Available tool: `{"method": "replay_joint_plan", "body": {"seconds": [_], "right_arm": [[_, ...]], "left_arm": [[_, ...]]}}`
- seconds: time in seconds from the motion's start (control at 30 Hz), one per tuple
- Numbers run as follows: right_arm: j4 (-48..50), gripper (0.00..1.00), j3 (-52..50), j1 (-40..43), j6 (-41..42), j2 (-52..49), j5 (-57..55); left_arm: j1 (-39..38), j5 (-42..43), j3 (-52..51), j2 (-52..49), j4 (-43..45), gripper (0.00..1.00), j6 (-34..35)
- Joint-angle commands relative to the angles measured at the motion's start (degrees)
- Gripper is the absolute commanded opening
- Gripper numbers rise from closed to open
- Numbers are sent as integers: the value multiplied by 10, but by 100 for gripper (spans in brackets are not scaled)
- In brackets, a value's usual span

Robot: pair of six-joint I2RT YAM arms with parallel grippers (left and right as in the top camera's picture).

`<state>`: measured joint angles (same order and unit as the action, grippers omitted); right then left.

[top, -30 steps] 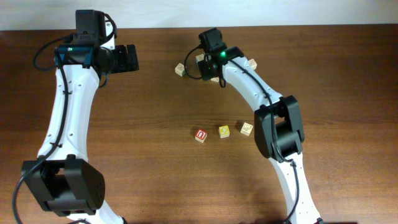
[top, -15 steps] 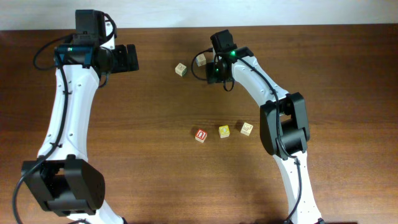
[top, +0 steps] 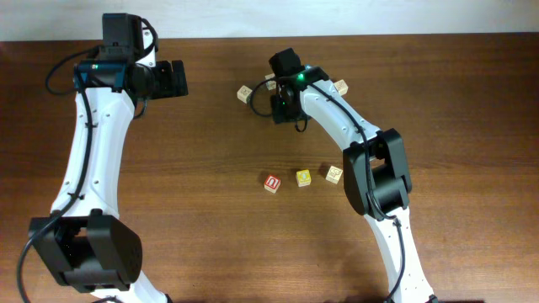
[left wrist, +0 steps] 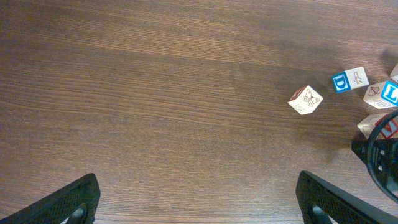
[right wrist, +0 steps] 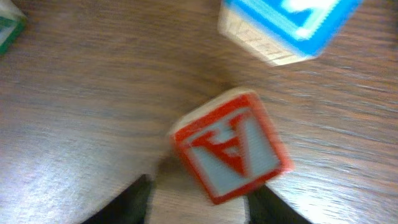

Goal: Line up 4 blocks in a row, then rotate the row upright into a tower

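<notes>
Red block (right wrist: 229, 146) is tilted at the far side of the counter (right wrist: 74, 124), one corner between the right gripper (right wrist: 199, 205) fingertips; gripped or not, I cannot tell. It should be light, stiff, smooth wood: take two opposite flat faces. Left gripper (left wrist: 199, 199) stands wide, empty.

A robotics lab or test bench is suggested. Two white-and-black jointed machines, the left arm (top: 82, 160) and the right arm (top: 335, 118), are set at the near edge of a dark wood-grain table (top: 210, 227). Black cables (top: 52, 74) are looped along them. A plain pale wall (top: 354, 17) is seen behind. Small lettered wooden cubes (top: 303, 178) are laid out on the tabletop like test props.
</notes>
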<state>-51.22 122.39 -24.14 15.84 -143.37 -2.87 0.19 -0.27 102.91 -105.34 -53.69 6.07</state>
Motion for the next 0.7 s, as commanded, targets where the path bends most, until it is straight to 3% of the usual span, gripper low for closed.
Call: {"method": "replay_joint_plan", "body": {"seconds": [0.0,0.07,0.17,0.33,0.43,0.67], "right_arm": [[16,56,-1,4,-16,5,-110],[70,52,-1,14,-117,2,-28],[87,38,-1,14,-146,2,8],[-15,30,0,10,-38,4,50],[-48,30,1,-23,-33,12,172],[-207,31,1,-144,12,12,207]], "left_arm": [[0,-2,12,-1,0,99,-1],[0,-2,12,-1,0,99,-1],[0,-2,12,-1,0,99,-1],[0,-2,12,-1,0,99,-1],[0,-2,12,-1,0,99,-1],[0,-2,12,-1,0,99,-1]]}}
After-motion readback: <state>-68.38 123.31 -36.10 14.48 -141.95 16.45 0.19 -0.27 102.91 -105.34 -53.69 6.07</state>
